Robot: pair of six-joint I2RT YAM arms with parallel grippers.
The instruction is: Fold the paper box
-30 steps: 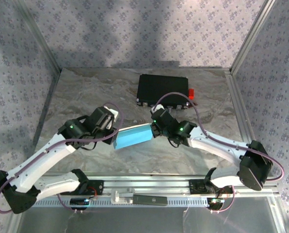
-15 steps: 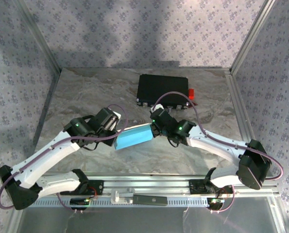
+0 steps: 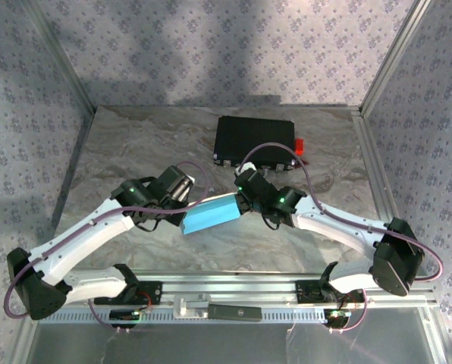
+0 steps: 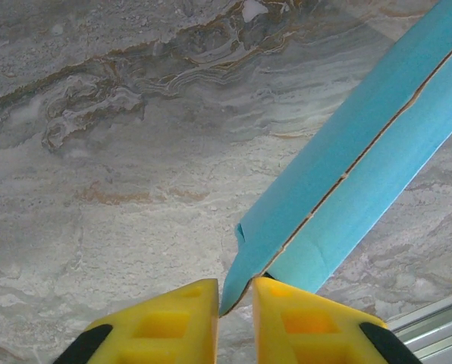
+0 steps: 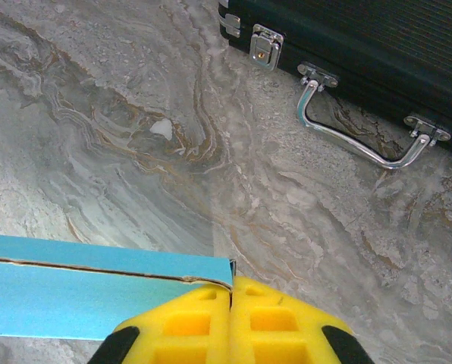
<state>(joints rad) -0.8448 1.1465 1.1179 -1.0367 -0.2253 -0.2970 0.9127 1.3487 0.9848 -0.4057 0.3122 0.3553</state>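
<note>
The paper box [image 3: 211, 214] is a long cyan-blue form held well above the marble table between both arms. My right gripper [image 3: 240, 203] is shut on its right end; in the right wrist view the yellow fingers [image 5: 184, 322] press together on the box's corner, and the cyan box [image 5: 59, 292] runs off to the left. My left gripper [image 3: 186, 218] is at the box's left end. In the left wrist view the left gripper [image 4: 236, 299] has a narrow gap, with the thin corner of the box [image 4: 362, 174] standing between the fingers and not pinched flat.
A black hard case [image 3: 256, 139] with metal latches and a handle lies at the back of the table, also in the right wrist view [image 5: 378, 38]. A small red object [image 3: 299, 145] sits at its right end. An aluminium rail [image 3: 233, 284] runs along the near edge.
My left arm has moved down slightly at the box's left end and its jaws have narrowed around the corner. The right gripper has kept its hold; the box shifted slightly right.
</note>
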